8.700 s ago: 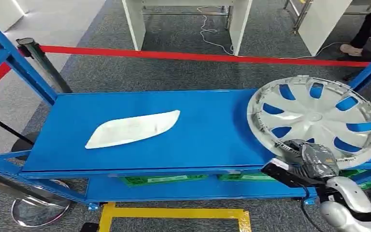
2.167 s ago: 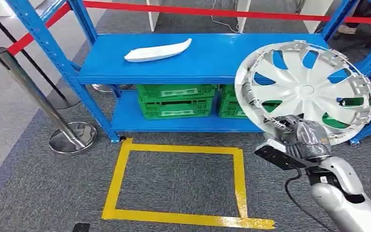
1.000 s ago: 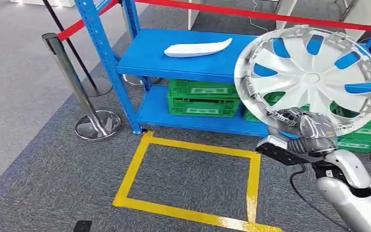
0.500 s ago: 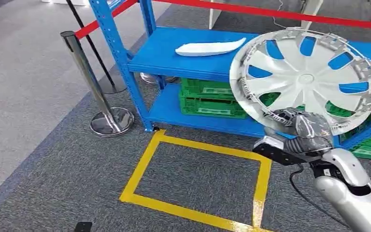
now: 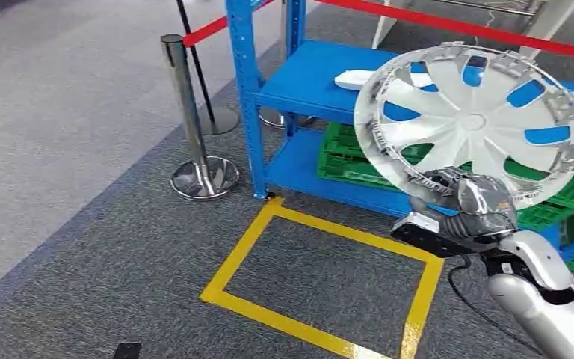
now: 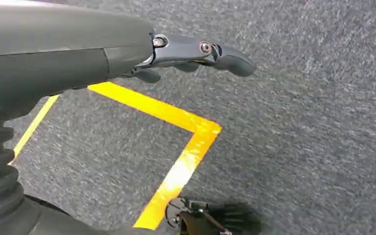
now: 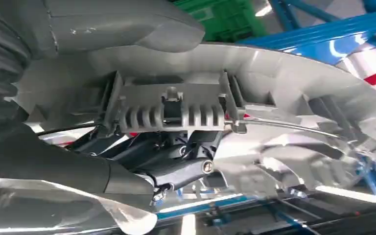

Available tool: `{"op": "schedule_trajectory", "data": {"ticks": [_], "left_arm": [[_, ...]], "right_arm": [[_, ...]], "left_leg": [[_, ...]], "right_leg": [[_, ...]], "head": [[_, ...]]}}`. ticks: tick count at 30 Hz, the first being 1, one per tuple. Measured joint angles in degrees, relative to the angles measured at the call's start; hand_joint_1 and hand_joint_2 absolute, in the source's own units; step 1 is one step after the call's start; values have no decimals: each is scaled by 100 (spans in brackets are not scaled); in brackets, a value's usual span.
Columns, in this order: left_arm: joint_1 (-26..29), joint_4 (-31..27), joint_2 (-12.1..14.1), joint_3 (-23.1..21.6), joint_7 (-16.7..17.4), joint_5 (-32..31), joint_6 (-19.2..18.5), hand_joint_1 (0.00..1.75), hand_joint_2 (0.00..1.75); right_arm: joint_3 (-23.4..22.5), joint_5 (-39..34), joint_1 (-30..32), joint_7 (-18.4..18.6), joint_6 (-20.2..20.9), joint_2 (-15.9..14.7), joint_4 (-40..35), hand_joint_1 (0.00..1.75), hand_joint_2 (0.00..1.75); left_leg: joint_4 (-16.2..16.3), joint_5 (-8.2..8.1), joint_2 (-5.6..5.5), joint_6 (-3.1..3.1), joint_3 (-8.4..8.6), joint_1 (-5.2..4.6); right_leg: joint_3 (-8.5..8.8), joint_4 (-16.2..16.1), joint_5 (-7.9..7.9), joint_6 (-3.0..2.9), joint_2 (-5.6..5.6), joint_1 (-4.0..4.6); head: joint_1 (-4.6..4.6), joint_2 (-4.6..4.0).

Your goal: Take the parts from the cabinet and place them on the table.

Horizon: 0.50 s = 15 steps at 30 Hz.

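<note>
My right hand [image 5: 465, 203] grips the lower rim of a silver wheel cover [image 5: 472, 123] and holds it upright in the air, in front of the blue cabinet [image 5: 310, 84]. Up close in the right wrist view, the wheel cover [image 7: 254, 98] has its ribbed rim clip pinched between my thumb and dark fingers [image 7: 176, 161]. A white curved part [image 5: 351, 77] lies on the cabinet's upper shelf, half hidden behind the cover. My left hand [image 6: 191, 51] hangs over the carpet with its fingers stretched out and nothing in them.
A yellow tape rectangle [image 5: 321, 284] marks the grey carpet before the cabinet. Green crates [image 5: 351, 157] fill the lower shelf. A chrome stanchion [image 5: 194, 127] with red belt [image 5: 448, 26] stands left of the cabinet. Open carpet lies to the left.
The whole scene has slid rightward as the camera turns left; the cabinet and stanchion now sit further right. The wheel cover stays held in my right hand at the same place.
</note>
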Motion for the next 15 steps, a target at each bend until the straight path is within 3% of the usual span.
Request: {"op": "schedule_trajectory", "data": {"ticks": [1, 2, 3, 5, 6, 7, 11, 12, 13, 15], "left_arm": [[2, 0, -7, 2, 0, 0, 0, 0, 175], [8, 0, -6, 2, 0, 0, -2, 0, 175], [11, 0, -4, 2, 0, 2, -2, 0, 175], [5, 0, -9, 2, 0, 0, -18, 0, 175], [-1, 0, -13, 2, 0, 0, -17, 0, 175], [0, 0, -9, 2, 0, 0, -17, 0, 175], [30, 0, -4, 2, 2, -2, -17, 0, 175], [32, 0, 2, 2, 2, -2, -17, 0, 175], [28, 0, 2, 2, 2, -4, -17, 0, 175], [9, 0, 0, 2, 2, -7, -17, 0, 175]], "right_arm": [[4, 2, 6, -2, 0, -2, 0, 175, 175], [7, 7, 10, -9, 0, -2, 0, 175, 175], [7, 7, 8, -9, 2, -2, 0, 175, 175], [2, 7, -1, -2, 7, -9, 0, 175, 175], [4, 7, -16, -2, 13, -17, 0, 175, 175], [7, 9, -30, -2, 20, -26, 2, 175, 175], [15, 11, -43, -7, 55, -55, 0, 175, 175], [15, 11, -56, -2, 61, -57, 0, 175, 175], [13, 9, -53, -2, 61, -61, -2, 175, 175], [13, 11, -42, 0, 61, -79, -2, 175, 175]], "left_leg": [[4, 0, -46, 0, 0, -2], [11, 0, -94, 0, 2, -4], [19, -1, -151, 0, 8, -3], [42, -7, -262, -10, 11, 4], [69, -17, -314, -25, 7, 7], [92, -29, -355, -58, -31, -24], [125, 18, -523, -160, -107, -8], [171, -51, -399, -191, -127, -7], [334, -187, -208, -236, -193, -17], [1232, -656, -43, -296, -581, 27]], "right_leg": [[-213, 398, -123, 13, 26, 5], [-343, 594, -116, 18, 34, 7], [-317, 474, 56, 19, 33, 4], [62, -381, 579, 17, 59, -16], [285, -862, 794, 20, 165, -39], [411, -1028, 691, 18, 372, -61], [449, -1111, 705, -65, 256, -52], [469, -1142, 726, -103, 194, -76], [479, -1147, 721, -138, 150, -69], [480, -1146, 709, -171, 27, -51]], "head": [[-5, 0], [2, 0], [-5, 0], [0, 0], [0, 0], [-2, 0], [-16, 0], [-2, 0], [-44, 0], [-42, 0]]}}
